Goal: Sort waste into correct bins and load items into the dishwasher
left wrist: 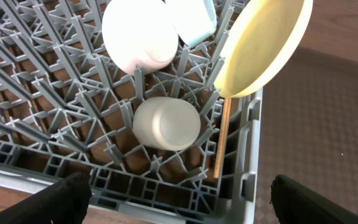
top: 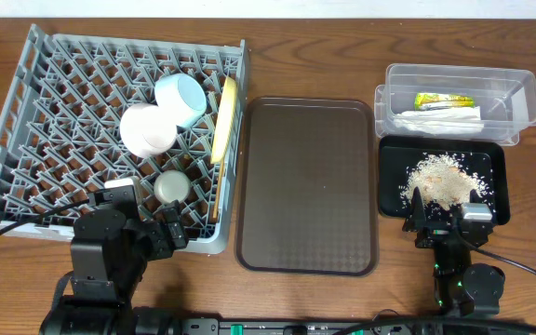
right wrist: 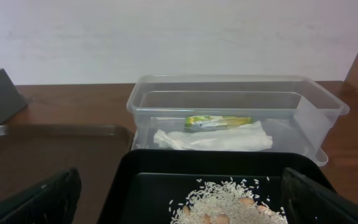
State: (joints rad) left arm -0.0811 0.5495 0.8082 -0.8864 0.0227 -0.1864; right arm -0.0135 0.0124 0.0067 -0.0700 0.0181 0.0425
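Jaws, left: spread wide, nothing between them. Jaws, right: likewise wide, nothing held.

Progress, judged from how things lie:
- Rack [top: 26, 112] holds all five items. White bowl [top: 147, 128] and blue bowl [top: 182, 98] sit touching, tipped among the pegs toward the far right of the rack. Plate [top: 223, 119] stands on edge along the right wall. Cup [top: 170, 186] lies on its side between pegs near the front right corner. Chopsticks [left wrist: 221, 140] lie by the right wall, just beside the cup, running out from under the plate.
- Tub [top: 524, 93] holds the wrapper [top: 443, 100] and the napkin [top: 440, 119], wrapper resting at the napkin's far edge.
- Black tray [top: 496, 154] holds the rice [top: 438, 177], heaped left of centre with grains scattered to the right.
- Brown tray [top: 307, 186] carries nothing; no waste or dishes seen on the worktop.
- Assessment: sorting and loading look complete. Nothing visibly left to move, apart from perhaps parking the arms.

Positions:
- Left jaws hang above the rack's front right corner. In the wrist view the cup lies ahead of them, centred between the fingers and apart from both.
- Right jaws sit over the black tray's near edge, rice just ahead and below; tub beyond, well apart.
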